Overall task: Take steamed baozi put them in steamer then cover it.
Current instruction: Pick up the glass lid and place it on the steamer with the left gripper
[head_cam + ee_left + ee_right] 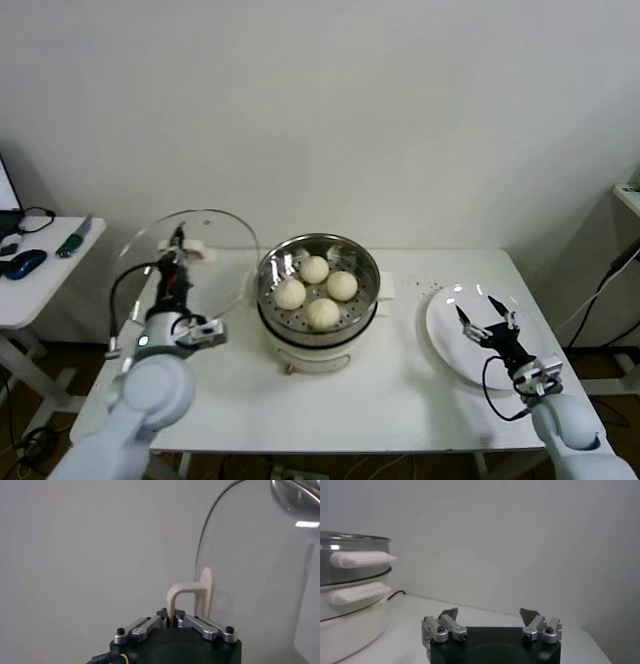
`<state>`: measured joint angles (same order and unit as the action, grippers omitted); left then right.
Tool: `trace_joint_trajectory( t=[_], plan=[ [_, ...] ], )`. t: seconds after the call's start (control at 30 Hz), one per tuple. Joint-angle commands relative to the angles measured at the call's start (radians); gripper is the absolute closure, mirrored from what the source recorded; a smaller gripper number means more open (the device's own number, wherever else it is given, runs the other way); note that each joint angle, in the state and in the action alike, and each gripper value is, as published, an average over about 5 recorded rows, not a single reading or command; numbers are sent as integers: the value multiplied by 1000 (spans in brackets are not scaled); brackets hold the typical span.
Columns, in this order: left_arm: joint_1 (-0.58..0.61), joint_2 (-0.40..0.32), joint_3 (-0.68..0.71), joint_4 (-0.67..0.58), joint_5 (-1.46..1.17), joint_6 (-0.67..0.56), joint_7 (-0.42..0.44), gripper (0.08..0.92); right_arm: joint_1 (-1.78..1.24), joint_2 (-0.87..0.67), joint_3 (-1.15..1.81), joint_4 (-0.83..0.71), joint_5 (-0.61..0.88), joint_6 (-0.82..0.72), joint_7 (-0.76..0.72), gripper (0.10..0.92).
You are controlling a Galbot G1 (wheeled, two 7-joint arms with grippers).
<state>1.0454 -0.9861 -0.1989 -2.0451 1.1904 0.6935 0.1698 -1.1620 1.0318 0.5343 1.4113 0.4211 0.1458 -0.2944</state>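
The steamer [318,305], a shiny steel pot on a white base, stands mid-table; in the right wrist view its side and white handles [350,580] show. Several cream-white baozi [316,288] sit on its perforated tray. My left gripper [178,243] is shut on the cream handle [186,597] of the glass lid [185,268], holding the lid tilted up on edge left of the steamer. The lid's glass [260,555] fills that wrist view's right side. My right gripper [486,318] is open and empty over the white plate [445,330]; it also shows in the right wrist view [489,616].
A side table [40,280] at the far left holds a mouse and small items. A white wall stands close behind the table. The table's front edge [330,440] runs just before my arms.
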Motion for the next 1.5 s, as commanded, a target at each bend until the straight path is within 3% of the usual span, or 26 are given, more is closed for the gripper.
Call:
trace_joint_trajectory(
  t=[0.03, 0.37, 0.53, 1.0, 1.5],
  plan=[
    [-213, -143, 306, 87, 120, 92, 135, 850, 37, 2, -7, -35, -10, 3, -1, 203],
    [-208, -401, 314, 242, 221, 92, 106, 850, 17, -6, 21, -38, -17, -1, -28, 203],
    [-230, -481, 344, 303, 251, 92, 95, 850, 11, -1, 34, -41, -23, 1, -30, 203],
    [-241, -532, 363, 388, 235, 92, 74, 850, -4, -2, 65, -63, -27, 14, -43, 203],
    [-247, -475, 359, 405, 265, 91, 94, 850, 3, 3, 58, -62, -37, 14, -45, 203]
  ],
)
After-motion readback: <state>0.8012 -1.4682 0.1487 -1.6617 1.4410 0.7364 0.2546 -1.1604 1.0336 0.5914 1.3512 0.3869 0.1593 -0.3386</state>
